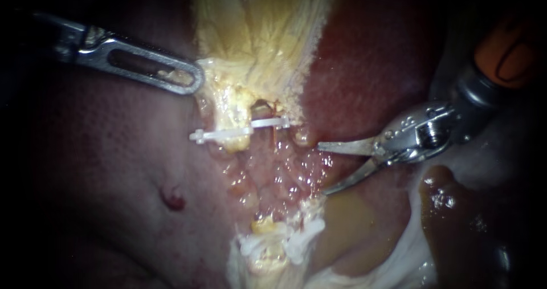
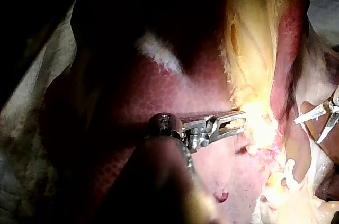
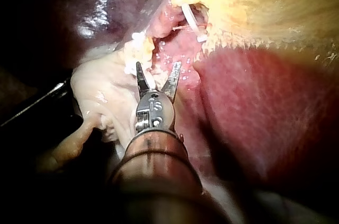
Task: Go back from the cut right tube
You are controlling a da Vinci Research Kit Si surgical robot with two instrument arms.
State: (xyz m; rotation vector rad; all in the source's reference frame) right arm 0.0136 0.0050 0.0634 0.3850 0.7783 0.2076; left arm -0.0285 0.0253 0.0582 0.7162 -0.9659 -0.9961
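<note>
Right hand (image 1: 321, 170) gapes empty over liver (image 1: 364, 66), near two cut tube stumps (image 1: 262, 108); left hand (image 1: 196, 79) clamps yellow tissue (image 1: 256, 27) just beside two white clips (image 1: 228, 134).

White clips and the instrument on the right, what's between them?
In the endoscope view, only raw, glistening tissue lies between the white clips and the right instrument, whose jaws stand open. Nothing bridges that gap.

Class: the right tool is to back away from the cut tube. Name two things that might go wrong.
1. The right tool is open, its sharp points close over the liver; withdrawing like this might nick it.
2. Its upper point lies near a clip; a sideways drift might dislodge it.
</note>
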